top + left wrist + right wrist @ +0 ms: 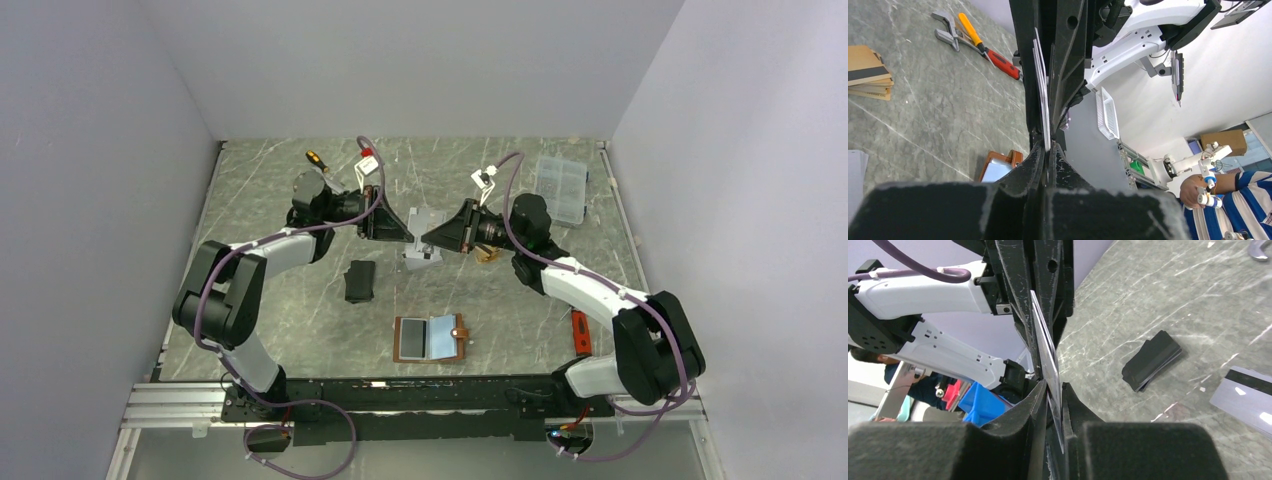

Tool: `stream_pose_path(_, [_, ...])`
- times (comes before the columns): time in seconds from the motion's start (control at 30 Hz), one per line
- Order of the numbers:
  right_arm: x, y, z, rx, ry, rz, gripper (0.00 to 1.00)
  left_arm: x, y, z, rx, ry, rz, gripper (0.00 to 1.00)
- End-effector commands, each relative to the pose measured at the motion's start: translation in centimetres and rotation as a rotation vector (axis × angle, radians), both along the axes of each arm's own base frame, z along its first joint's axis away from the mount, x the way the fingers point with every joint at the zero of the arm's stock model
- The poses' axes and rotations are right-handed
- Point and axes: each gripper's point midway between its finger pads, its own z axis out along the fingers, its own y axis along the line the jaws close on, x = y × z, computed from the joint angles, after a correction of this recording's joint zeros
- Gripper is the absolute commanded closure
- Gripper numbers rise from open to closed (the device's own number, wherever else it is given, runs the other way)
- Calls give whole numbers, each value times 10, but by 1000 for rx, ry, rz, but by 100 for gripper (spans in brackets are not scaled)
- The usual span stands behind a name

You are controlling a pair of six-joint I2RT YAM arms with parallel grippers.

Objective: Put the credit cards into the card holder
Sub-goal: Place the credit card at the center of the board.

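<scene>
Top external view is showing the left gripper (408,236) reaching in from the left, its fingers pinching together on a silver-grey credit card (1042,100) held over the table's middle. The right gripper (428,240) is meeting it from the right, its fingers straddling the same card; whether they are gripping, I cannot tell. The card holder (410,340) is lying open nearer the bases.
</scene>
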Motion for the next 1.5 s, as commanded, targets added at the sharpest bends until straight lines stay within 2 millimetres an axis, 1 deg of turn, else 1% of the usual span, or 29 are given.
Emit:
stream_pose_path(0.0, [43, -28, -20, -78, 16, -213, 82, -33, 15, 27, -13, -165, -134, 98])
stream_pose_path(0.13, [44, -33, -21, -75, 22, -226, 81, -33, 15, 29, -13, -164, -133, 99])
stream_pose_path(0.2, [44, -32, -20, -70, 23, -222, 82, -32, 15, 29, -14, -165, -132, 99])
stream_pose_path(0.33, [45, -32, -20, -65, 28, -217, 91, -26, 13, 22, -7, -152, -121, 99])
stream_pose_path(0.4, [45, -33, -23, -79, 36, -225, 95, -18, 10, 9, 31, -68, -104, 100])
stream_pose_path(0.43, [45, -35, -25, -91, 36, -229, 97, -7, 8, 2, 56, -50, -59, 100])
stream_pose_path(0.47, [44, -37, -31, -112, 51, -237, 98, 3, 7, -12, 106, -23, -3, 100])
stream_pose_path(0.53, [43, -42, -37, -150, 58, -254, 98, 22, 7, -28, 189, -81, 71, 100])
stream_pose_path(0.67, [37, -54, -49, -230, 69, -298, 96, 44, 7, -56, 294, -81, 134, 100])
stream_pose_path(0.73, [33, -60, -58, -264, 83, -307, 96, 50, 6, -66, 324, -68, 128, 100])
stream_pose_path(0.83, [26, -65, -64, -272, 99, -319, 97, 53, 3, -82, 358, -49, 116, 100])
stream_pose_path(0.97, [20, -69, -67, -271, 117, -332, 97, 59, -6, -114, 447, -64, 96, 100])
stream_pose_path(1.13, [8, -75, -63, -255, 114, -347, 97, 72, -13, -147, 554, -75, 68, 100])
stream_pose_path(1.27, [1, -77, -64, -240, 128, -353, 98, 81, -17, -165, 621, -72, 64, 100])
stream_pose_path(1.33, [-1, -77, -65, -237, 132, -352, 98, 88, -16, -173, 657, -65, 82, 100])
stream_pose_path(1.47, [-4, -77, -63, -225, 136, -347, 98, 95, -13, -190, 734, -58, 96, 100])
